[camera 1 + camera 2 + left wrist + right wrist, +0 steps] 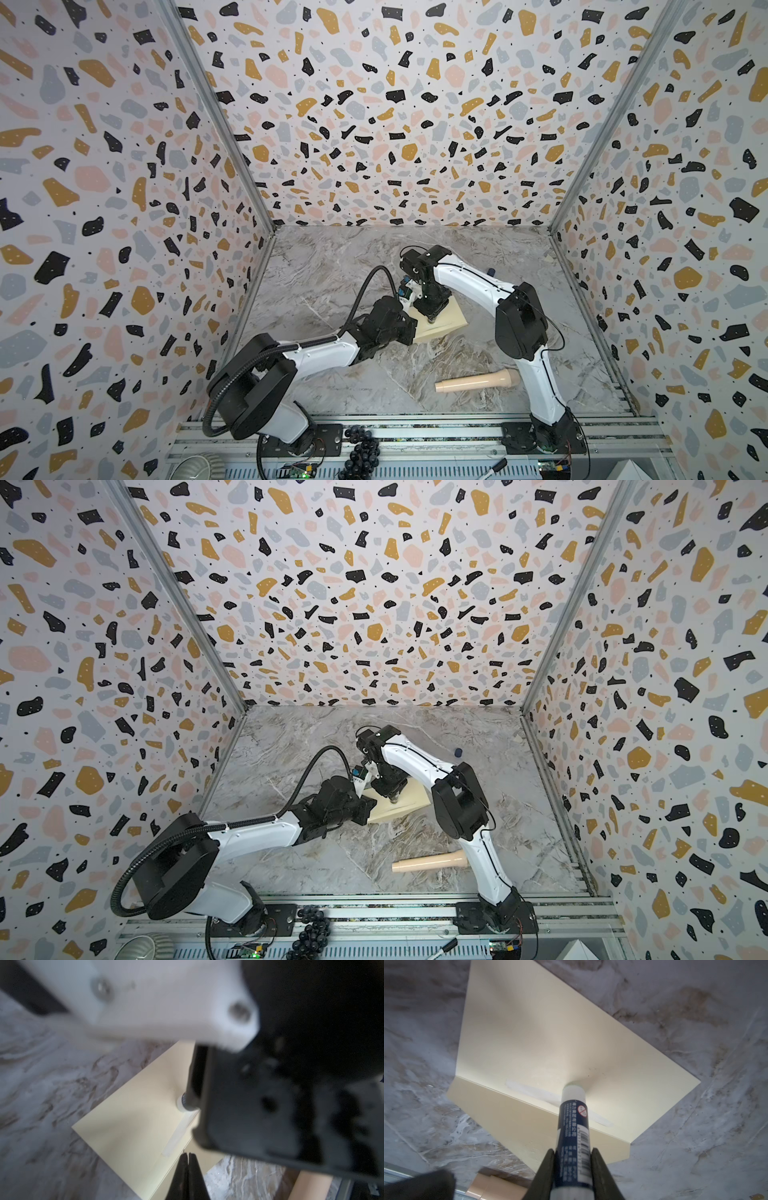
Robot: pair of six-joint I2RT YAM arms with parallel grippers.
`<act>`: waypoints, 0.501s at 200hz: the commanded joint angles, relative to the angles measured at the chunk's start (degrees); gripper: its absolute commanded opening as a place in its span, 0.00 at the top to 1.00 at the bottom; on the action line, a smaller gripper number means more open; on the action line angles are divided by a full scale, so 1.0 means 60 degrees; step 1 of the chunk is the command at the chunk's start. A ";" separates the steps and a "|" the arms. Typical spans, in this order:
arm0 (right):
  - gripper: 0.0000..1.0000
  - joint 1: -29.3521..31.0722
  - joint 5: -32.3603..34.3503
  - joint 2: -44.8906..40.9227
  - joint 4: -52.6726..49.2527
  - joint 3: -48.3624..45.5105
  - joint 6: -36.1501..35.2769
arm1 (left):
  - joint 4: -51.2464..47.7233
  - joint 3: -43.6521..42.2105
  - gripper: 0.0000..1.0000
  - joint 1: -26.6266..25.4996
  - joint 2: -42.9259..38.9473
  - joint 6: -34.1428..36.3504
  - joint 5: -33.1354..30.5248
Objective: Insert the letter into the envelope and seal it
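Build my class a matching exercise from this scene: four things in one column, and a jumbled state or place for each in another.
Things
1. glue stick
2. envelope
3. left gripper
4. peach handle

States
A. lying on its side on the marble table, apart from the paper
B. shut, tips at the envelope's edge
C. lying flat, streaked with white glue
D. clamped in the right gripper, tip on the paper

Pairs: 1-D, 2-C, 3-B, 4-A

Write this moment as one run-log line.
right fingers: shut on dark-blue labelled glue stick | tip: on pale cream paper envelope, by white glue streak | left fingers: shut, at envelope
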 commanded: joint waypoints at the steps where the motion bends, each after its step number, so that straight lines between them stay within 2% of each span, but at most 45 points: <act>1: 1.00 0.0032 0.0031 -0.0069 -0.0315 0.0033 -0.0012 | 0.0080 0.0452 1.00 0.0003 0.0030 -0.0045 -0.0141; 52: 1.00 0.0037 0.0045 -0.0139 -0.0315 -0.0019 -0.0044 | 0.0557 0.0548 1.00 0.0451 0.0966 -0.0762 0.0408; 100: 1.00 0.0037 -0.0017 -0.0140 -0.0301 -0.0002 -0.0075 | 0.0824 0.0426 1.00 0.0563 0.1581 -0.1034 0.0446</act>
